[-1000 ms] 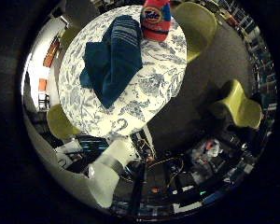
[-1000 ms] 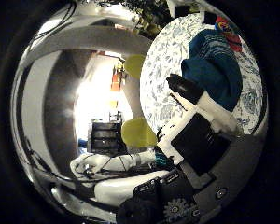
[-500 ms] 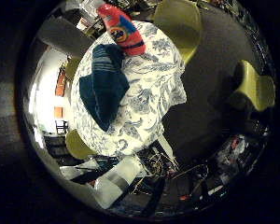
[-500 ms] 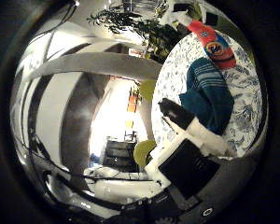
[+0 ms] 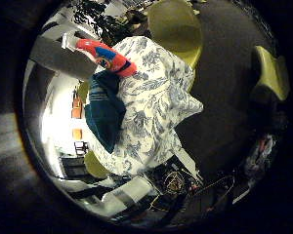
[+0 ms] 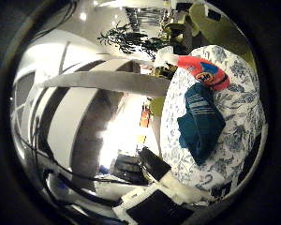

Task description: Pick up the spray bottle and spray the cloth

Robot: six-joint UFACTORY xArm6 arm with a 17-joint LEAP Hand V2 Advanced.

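A red spray bottle point(image 5: 105, 58) with a white head and a blue-and-orange label stands at the edge of a round table point(image 5: 161, 102) covered with a blue-and-white floral cloth. A folded dark teal cloth point(image 5: 101, 112) lies on the table right beside the bottle. The right thumb side palm view shows the bottle point(image 6: 202, 71), the teal cloth point(image 6: 200, 124) and the table point(image 6: 236, 112) too. My hand point(image 6: 159, 186) is well away from the table. A black-tipped white finger point(image 6: 154, 163) reaches out straight and holds nothing.
Yellow-green chairs point(image 5: 176, 24) point(image 5: 271, 73) stand around the table on a dark floor. Another one point(image 5: 94, 164) is at its far side. A leafy plant point(image 6: 131, 39) stands beyond the table, near a bright doorway point(image 6: 117, 141).
The whole picture has turned and shifted in both views, so the hand has swung round. The bottle and the teal cloth keep their places on the table.
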